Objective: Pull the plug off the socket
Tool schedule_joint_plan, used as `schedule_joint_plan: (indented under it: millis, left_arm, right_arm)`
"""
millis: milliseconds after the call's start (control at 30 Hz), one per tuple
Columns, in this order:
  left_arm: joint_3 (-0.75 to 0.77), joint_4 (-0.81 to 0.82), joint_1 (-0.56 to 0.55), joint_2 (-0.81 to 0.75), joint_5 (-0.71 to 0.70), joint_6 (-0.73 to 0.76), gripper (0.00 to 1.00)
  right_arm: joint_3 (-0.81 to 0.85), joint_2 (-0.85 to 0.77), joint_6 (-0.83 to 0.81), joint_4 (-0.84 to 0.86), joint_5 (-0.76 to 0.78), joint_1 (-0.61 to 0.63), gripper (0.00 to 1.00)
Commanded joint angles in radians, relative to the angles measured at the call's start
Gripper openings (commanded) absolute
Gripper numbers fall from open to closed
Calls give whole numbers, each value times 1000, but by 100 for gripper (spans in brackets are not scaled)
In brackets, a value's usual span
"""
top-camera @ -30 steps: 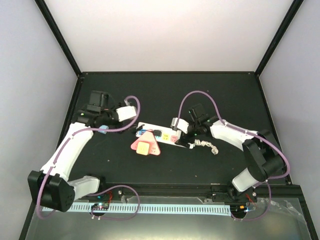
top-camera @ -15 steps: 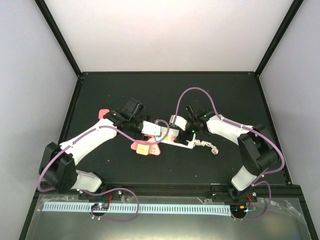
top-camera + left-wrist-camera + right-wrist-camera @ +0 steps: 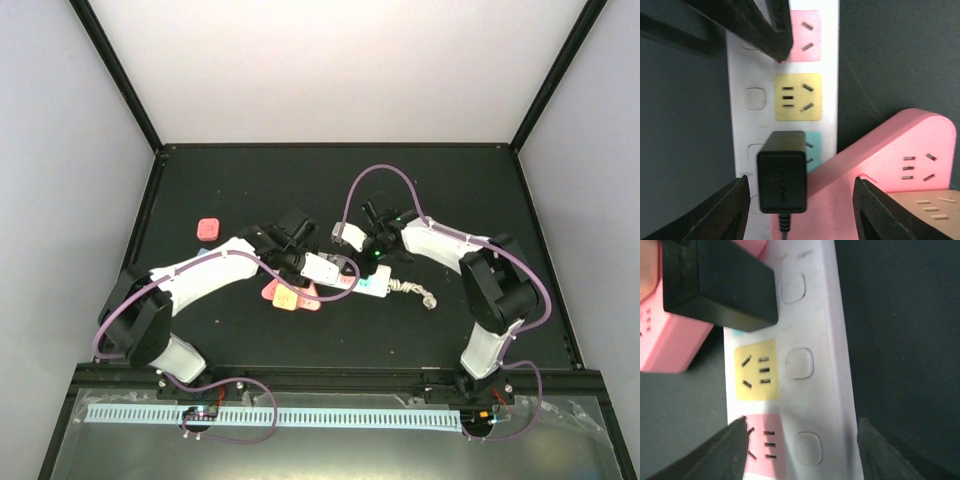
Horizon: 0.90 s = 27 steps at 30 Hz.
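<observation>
Plug (image 3: 782,170), a black block, is seen seated in the teal outlet (image 3: 814,150) of the socket (image 3: 757,125), a long white power strip that lies near the middle of the dark surface (image 3: 450,190) in the top view. In the left wrist view the strip runs up the frame, with a yellow outlet (image 3: 798,97) above the plug and a pink outlet (image 3: 805,35) above that.

The left gripper (image 3: 801,187) is held wide. Its two fingers (image 3: 725,210) are shown at the lower left and lower right of that frame, one on each side of the plug and apart from it.

The right gripper (image 3: 800,440) is also spread wide. In the right wrist view one finger is seen over the pink outlet at the lower left, and the other is seen past the strip's edge at the lower right. Whether the strip is touched cannot be told.

A pink triangular block (image 3: 890,150) with outlets of its own is laid just beside the socket, at the lower right of the left wrist view. In the top view a coiled white cord (image 3: 415,292) is seen at the right end of the strip, and a small pink piece (image 3: 208,228) is seen well apart at the upper left of the surface.
</observation>
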Motion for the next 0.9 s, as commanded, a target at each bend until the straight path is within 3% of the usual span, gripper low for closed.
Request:
schedule_joint_plan:
  millis: [0,100,300,867]
  left_arm:
    - [52,30,-7,7,-44,-18,58]
    - [56,31,-7,7,-41,-17,57]
    - [80,29,-7,35,-49,-17,56]
    - [195,-65,-6,142,-40,5,48]
  right_arm:
    - [15,25,28,-24,6,5,57]
    - [21,39,40,-20,22,5,47]
    - [58,86,49,-47,49,5,42]
    - [103,149,47,-91,59,-4,37]
